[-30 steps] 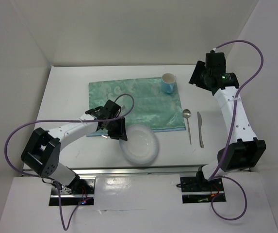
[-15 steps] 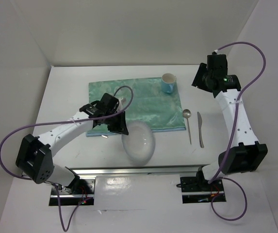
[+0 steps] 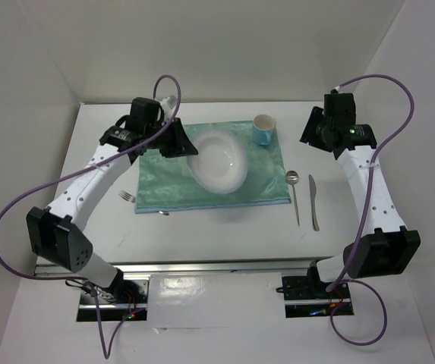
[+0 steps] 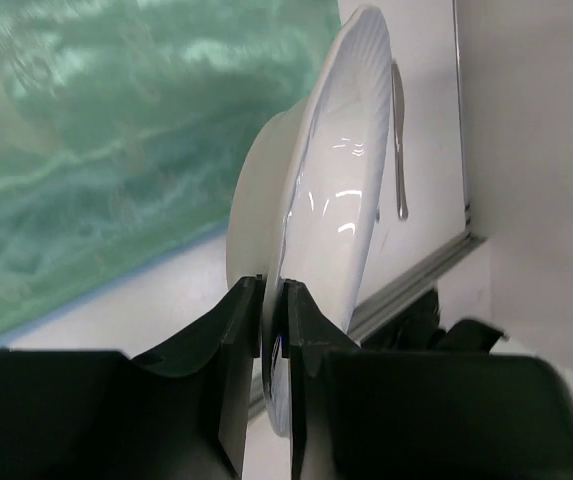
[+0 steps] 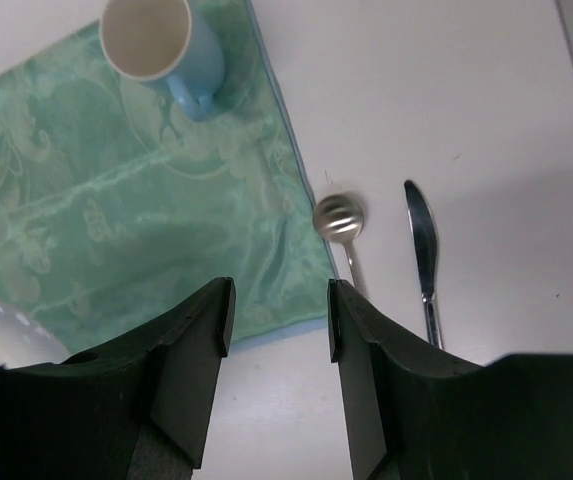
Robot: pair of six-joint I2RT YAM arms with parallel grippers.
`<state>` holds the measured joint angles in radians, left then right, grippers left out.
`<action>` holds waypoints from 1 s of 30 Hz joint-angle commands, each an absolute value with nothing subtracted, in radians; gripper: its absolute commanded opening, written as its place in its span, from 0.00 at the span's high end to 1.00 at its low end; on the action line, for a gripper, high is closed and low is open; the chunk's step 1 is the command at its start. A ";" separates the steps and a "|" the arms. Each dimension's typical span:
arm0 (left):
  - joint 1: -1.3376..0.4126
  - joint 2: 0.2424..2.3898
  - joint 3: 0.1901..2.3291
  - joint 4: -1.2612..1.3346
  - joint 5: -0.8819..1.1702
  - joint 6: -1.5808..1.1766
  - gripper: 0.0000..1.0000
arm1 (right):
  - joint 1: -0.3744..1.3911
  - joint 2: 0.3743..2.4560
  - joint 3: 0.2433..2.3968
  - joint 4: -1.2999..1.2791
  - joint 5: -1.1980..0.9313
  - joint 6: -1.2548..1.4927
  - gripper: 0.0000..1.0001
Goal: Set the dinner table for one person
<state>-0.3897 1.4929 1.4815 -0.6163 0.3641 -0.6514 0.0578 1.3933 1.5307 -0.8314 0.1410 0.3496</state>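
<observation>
Plate point(image 3: 219, 161) now above mat point(image 3: 263, 178), off dinner table point(image 3: 225, 231)

No legible text, label, brand, number or sign anywhere in these views. Bare of print: the plain white rectangular dinner table point(image 3: 202, 227), the green-teal patterned cloth mat point(image 3: 266, 178), the white round ribbed plate point(image 3: 221, 163) over the mat's middle, and the pale blue ceramic mug point(image 3: 263, 129) toward the mat's one o'clock corner. Likewise unmarked, off the mat at three o'clock: the slim steel spoon point(image 3: 295, 199) and the steel table knife point(image 3: 314, 203).
</observation>
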 commanded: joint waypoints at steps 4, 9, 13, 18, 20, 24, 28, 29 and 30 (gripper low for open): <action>-0.275 1.664 1.578 -0.329 0.481 -0.796 1.00 | 0.042 1.382 1.468 -0.815 0.083 0.341 0.47; -0.230 1.808 1.623 -0.197 0.558 -0.859 1.00 | 0.041 1.373 1.450 -0.824 0.083 0.341 0.47; -0.210 1.903 1.614 -0.081 0.621 -0.893 1.00 | 0.041 1.373 1.439 -0.824 0.083 0.341 0.45; -0.189 1.979 1.588 -0.034 0.630 -0.904 1.00 | 0.032 1.373 1.335 -0.815 0.032 0.341 0.40; -0.189 1.999 1.576 -0.021 0.640 -0.904 1.00 | 0.032 1.373 1.255 -0.802 -0.017 0.359 0.38; -0.189 2.028 1.551 -0.002 0.640 -0.882 1.00 | 0.032 1.364 1.131 -0.782 -0.038 0.399 0.38; -0.189 2.075 1.542 -0.032 0.650 -0.862 1.00 | 0.023 1.422 1.054 -0.782 -0.038 0.437 0.40; -0.189 2.085 1.542 -0.058 0.650 -0.862 1.00 | 0.014 1.436 1.045 -0.773 -0.028 0.446 0.40; -0.189 2.097 1.542 -0.070 0.650 -0.853 0.92 | 0.005 1.460 1.029 -0.762 -0.028 0.446 0.41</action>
<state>-0.1886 2.0888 1.5318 -0.1310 0.5549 -0.8597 0.0296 1.4296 1.0496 -0.8059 -0.0242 0.4084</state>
